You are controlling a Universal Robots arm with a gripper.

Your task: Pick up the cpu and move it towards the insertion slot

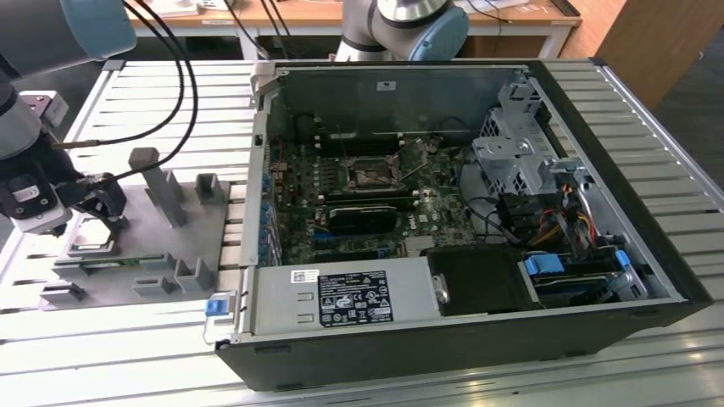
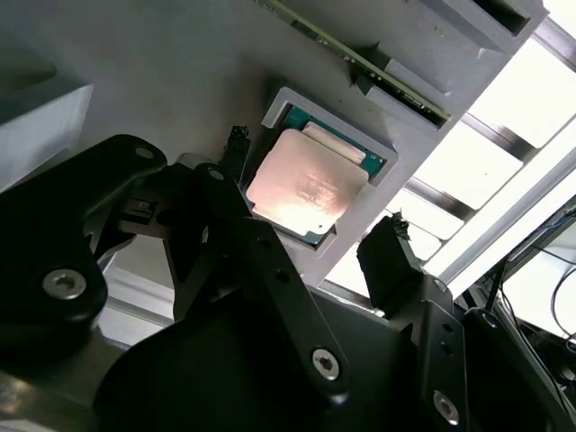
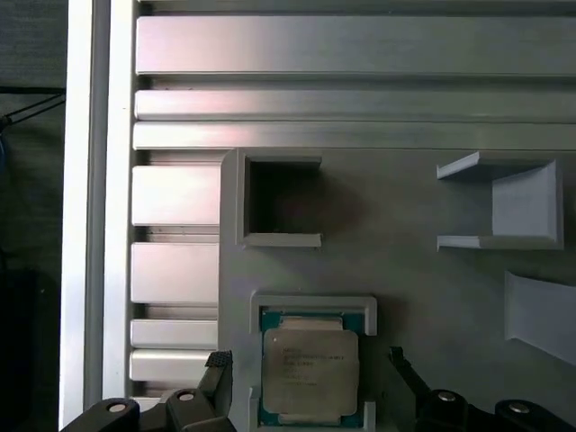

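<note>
Now you're at the pick-up: released jaws straddle the small square silvery cpu [image 3: 310, 369] in its grey plastic pocket [image 3: 310, 302]; closing needs even contact on 2 edges.

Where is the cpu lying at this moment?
The cpu lies in a square recess of the grey fixture plate, at the exterior view's left, outside the computer case; the gripper hangs over it, fingers open.

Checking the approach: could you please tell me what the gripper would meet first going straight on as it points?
Likely the cpu in its grey holder, centred between the open fingers of the gripper; the fingertips seem aimed at the grey plate either side, but depth is unclear.
</note>
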